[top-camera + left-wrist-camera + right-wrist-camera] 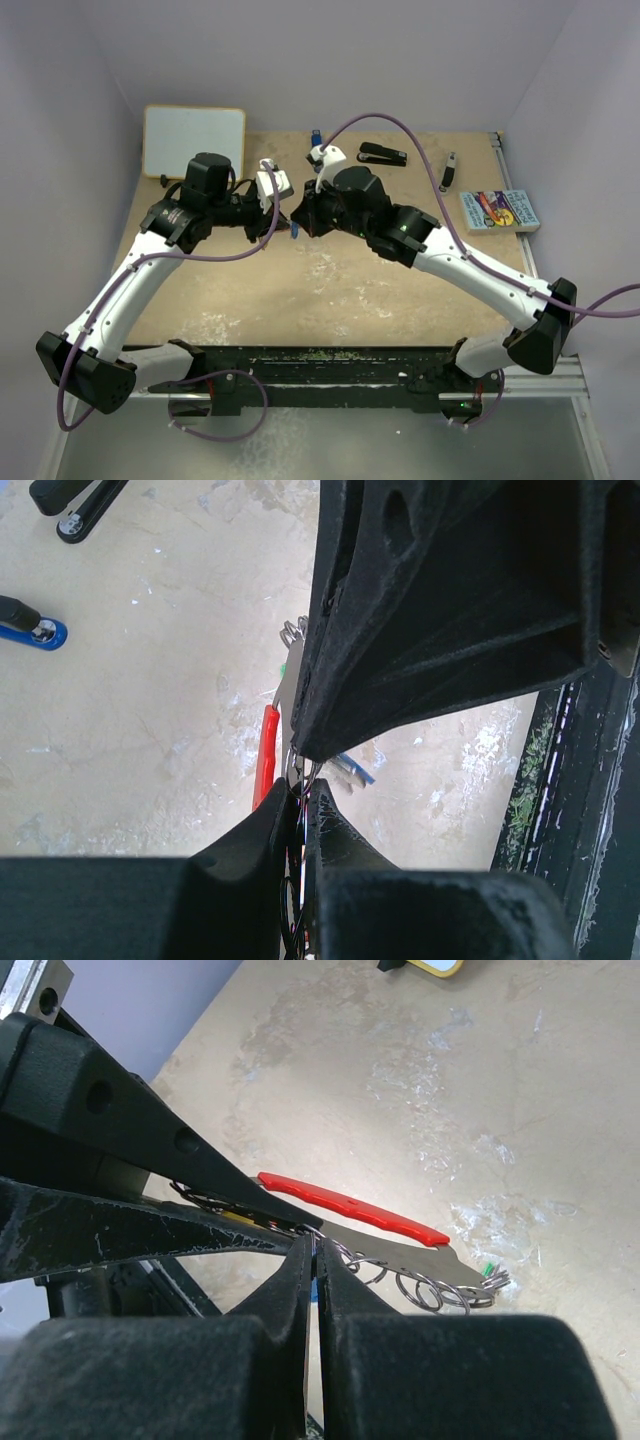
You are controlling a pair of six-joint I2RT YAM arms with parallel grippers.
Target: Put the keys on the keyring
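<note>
Top external view, left to right: a whiteboard (195,140) lies at the far left corner of the desk (330,290). The left arm (130,290) reaches in below it. A blue-and-black stick (315,137) and a black stapler (383,154) lie behind the wrists. A small black stick (450,170) and a book (500,212) sit toward the right edge, above the right arm (480,280). The wrists meet over the far middle of the desk and their bulk hides the keyring. Only a blue tag (294,230) peeks out beneath them.

The left wrist view shows what the top one cannot. The left fingers (250,840) are pressed together on thin silvery wire of the keyring (265,755), which is held clear of the desk. The right fingers (340,700) come in from the right and block most of it. The red clip stands nearly upright in this picture, just left of both fingertips. A flat silver plate (288,685) runs on above it to small rings and a green tag (287,666).

The right wrist view alone shows the clip's whole length. Its long axis slants from upper left to lower right, with the plate and ring cluster (430,1290) below it and trailing right. Here the right fingers are together, with their tips on the ring wire. I cannot tell whether they pinch it or merely touch it.
</note>
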